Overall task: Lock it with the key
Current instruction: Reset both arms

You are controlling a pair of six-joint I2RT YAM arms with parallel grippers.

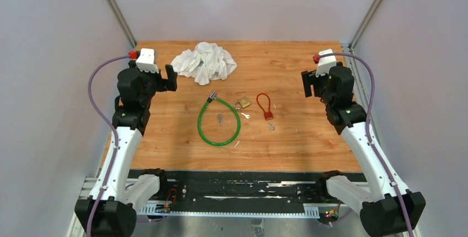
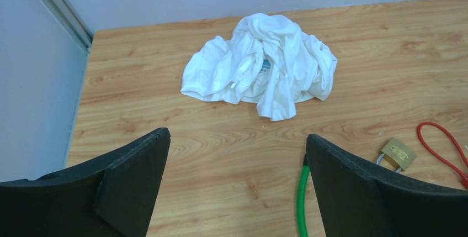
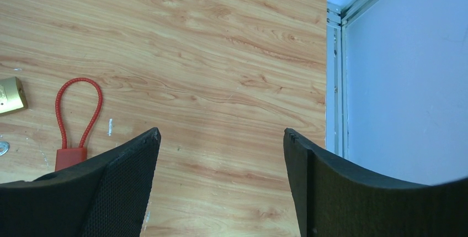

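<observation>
Three locks lie mid-table: a green cable lock point(image 1: 219, 124) coiled in a loop, a small brass padlock point(image 1: 243, 103) and a red cable padlock point(image 1: 267, 110). One key point(image 1: 220, 118) rests inside the green loop, another key point(image 1: 245, 115) lies by the brass padlock, and a third key point(image 1: 271, 127) lies below the red one. My left gripper point(image 1: 170, 78) hovers open at the left, above bare wood point(image 2: 237, 135). At the right, my right gripper point(image 1: 307, 84) hovers open, with the red padlock point(image 3: 70, 157) off its left finger.
A crumpled white cloth point(image 1: 204, 62) lies at the back of the table, ahead of the left gripper point(image 2: 265, 66). The table's right edge and metal rail point(image 3: 334, 82) run close beside the right gripper. Grey walls enclose the table.
</observation>
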